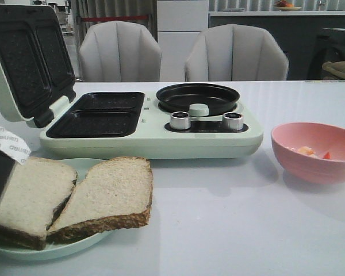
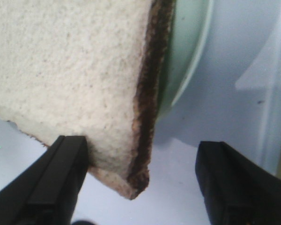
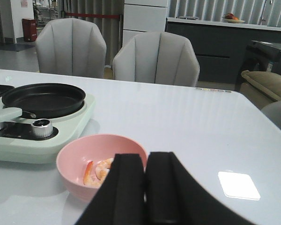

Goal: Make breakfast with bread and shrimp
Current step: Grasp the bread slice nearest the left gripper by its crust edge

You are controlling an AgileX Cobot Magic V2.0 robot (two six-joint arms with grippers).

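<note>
Our left gripper (image 2: 140, 180), jaws spread, straddles the corner of the left slice of the bread (image 2: 75, 75) on the plate (image 1: 83, 167); our closed right gripper (image 3: 145, 187) sits near the shrimp (image 3: 97, 169).

Both grippers are matte black plastic. The left gripper (image 2: 143, 180) has blocky, square-edged fingers (image 2: 61, 180); the right gripper (image 3: 145, 187) has the same kind. A white printed label wraps the left arm (image 1: 6, 146).
</note>
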